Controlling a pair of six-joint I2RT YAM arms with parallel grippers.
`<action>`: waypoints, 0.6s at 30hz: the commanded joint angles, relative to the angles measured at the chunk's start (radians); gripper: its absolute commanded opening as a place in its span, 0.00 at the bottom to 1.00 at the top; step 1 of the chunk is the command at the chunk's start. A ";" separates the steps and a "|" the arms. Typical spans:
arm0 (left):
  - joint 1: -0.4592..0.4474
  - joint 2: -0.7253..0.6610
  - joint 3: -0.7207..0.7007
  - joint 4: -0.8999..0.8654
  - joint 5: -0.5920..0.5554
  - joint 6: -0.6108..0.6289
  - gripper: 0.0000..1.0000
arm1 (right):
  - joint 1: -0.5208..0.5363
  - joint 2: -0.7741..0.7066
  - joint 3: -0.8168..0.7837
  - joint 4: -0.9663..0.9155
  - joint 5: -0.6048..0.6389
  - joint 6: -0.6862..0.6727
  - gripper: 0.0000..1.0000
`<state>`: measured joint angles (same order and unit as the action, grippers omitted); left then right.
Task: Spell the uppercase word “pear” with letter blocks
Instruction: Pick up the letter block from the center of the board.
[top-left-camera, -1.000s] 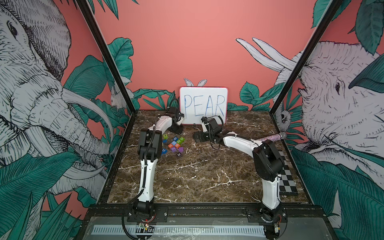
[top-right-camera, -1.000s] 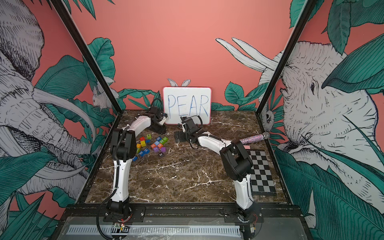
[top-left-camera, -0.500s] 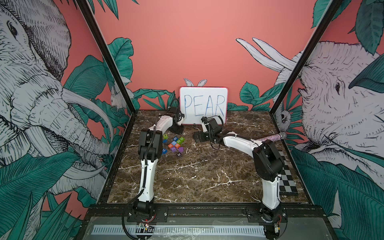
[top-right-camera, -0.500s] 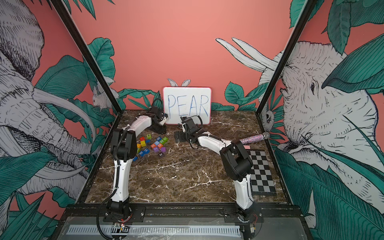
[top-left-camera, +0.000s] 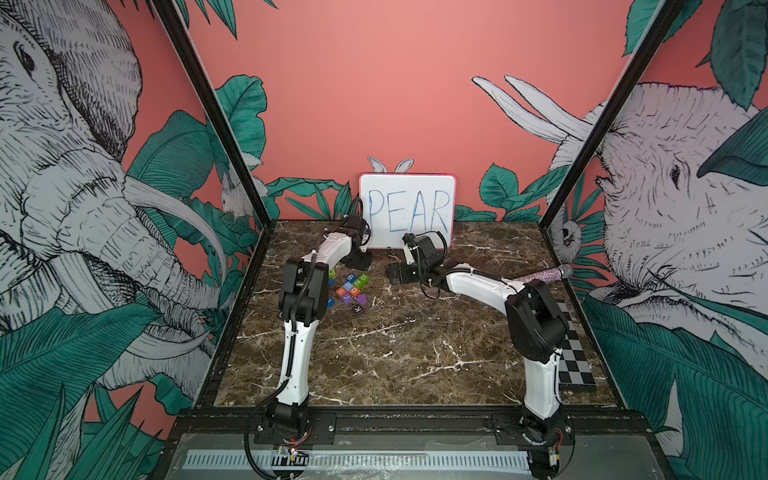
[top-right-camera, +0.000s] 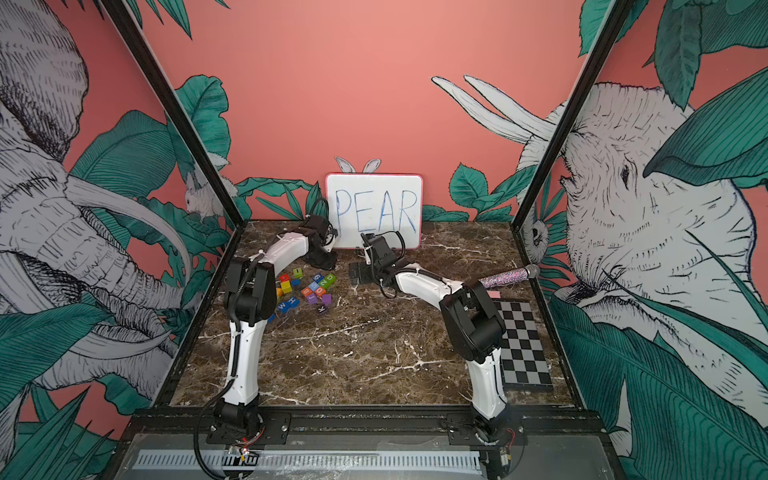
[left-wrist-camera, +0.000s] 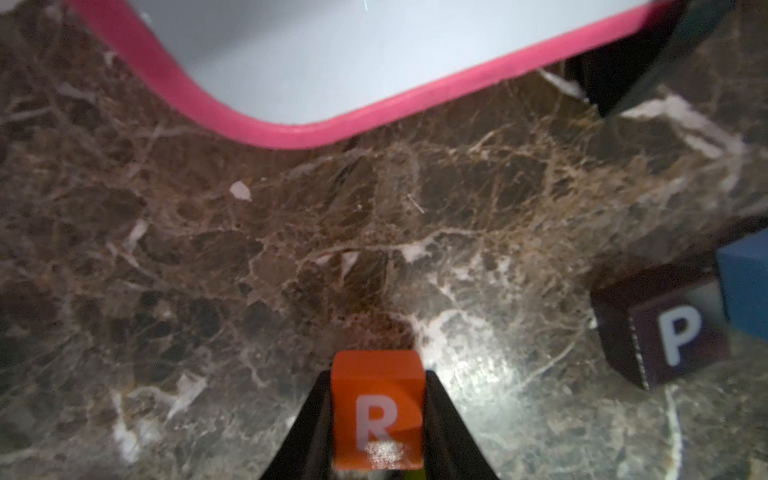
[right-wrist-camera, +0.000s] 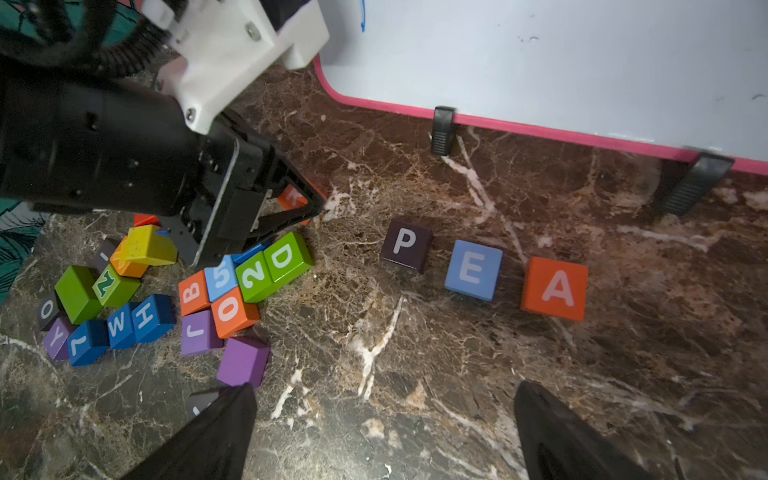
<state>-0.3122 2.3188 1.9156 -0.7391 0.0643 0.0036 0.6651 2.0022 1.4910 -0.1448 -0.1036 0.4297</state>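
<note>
1. The left gripper (left-wrist-camera: 376, 376) is clamped on the R block (left-wrist-camera: 377, 415). Both fingers (left-wrist-camera: 309, 419) press its side faces, and the white letter faces the wrist camera.
2. Whether the R block rests on the counter (top-left-camera: 395, 353) or is lifted cannot be determined.
3. The P block (right-wrist-camera: 405, 245), E block (right-wrist-camera: 473, 270) and A block (right-wrist-camera: 557, 289) lie in one row near the rear edge of the counter, just in front of the whiteboard (right-wrist-camera: 540, 62). They read in that order, letters up, with a small gap between neighbours.
4. The R block is beside the P end of the row, apart from it and not beside the A block.
5. The spare blocks (top-right-camera: 307, 289) lie in a loose pile between the row and the left edge of the counter, near the left gripper.
6. The right gripper (right-wrist-camera: 384, 388) is over bare counter in front of the row. Its jaws are fully apart and nothing is between them.
</note>
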 joint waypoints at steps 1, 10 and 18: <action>-0.032 -0.126 -0.031 0.001 -0.044 -0.100 0.07 | -0.009 -0.018 0.006 0.027 0.022 -0.014 0.99; -0.079 -0.178 -0.035 -0.042 -0.088 -0.257 0.00 | -0.040 -0.050 -0.086 0.119 0.060 -0.072 0.99; -0.136 -0.184 -0.009 -0.081 -0.093 -0.377 0.00 | -0.080 -0.077 -0.160 0.140 0.073 -0.067 0.99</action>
<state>-0.4259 2.1841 1.8919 -0.7692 -0.0212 -0.2901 0.5980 1.9835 1.3487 -0.0563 -0.0513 0.3691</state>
